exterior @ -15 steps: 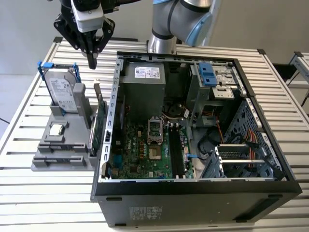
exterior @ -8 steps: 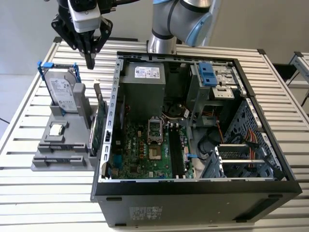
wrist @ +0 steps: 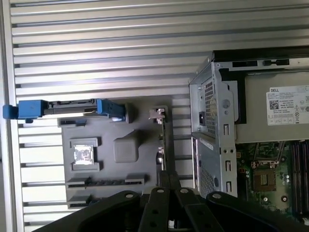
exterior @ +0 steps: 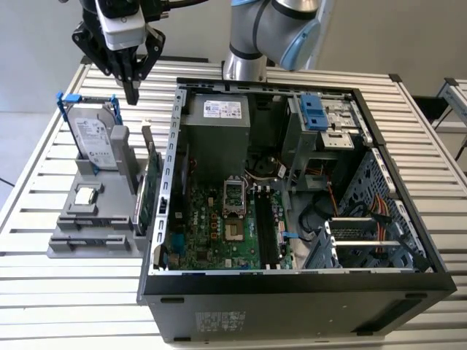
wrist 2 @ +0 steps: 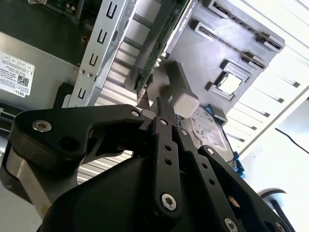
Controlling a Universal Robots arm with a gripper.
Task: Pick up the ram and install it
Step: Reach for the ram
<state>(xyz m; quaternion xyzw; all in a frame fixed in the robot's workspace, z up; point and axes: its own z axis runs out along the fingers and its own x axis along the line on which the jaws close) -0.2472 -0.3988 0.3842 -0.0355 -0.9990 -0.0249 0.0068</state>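
One slatted metal table (exterior: pixel 36 182) bears computer case (exterior: pixel 292 292) and grey holder (exterior: pixel 80 246); fingers (exterior: pixel 132 87) above pinched together, empty.

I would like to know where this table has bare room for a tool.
The slatted table is bare between the grey fixture and its near edge, and past the computer case on the exterior view's right. The fixture, holding a hard drive and CPU chip, is crowded, with the gripper above it.

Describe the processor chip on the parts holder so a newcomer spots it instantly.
Beside the open computer case, on the exterior view's left, sits a grey parts holder. The processor chip lies flat in it, next to the upright hard drive: the one small, square, silvery piece.
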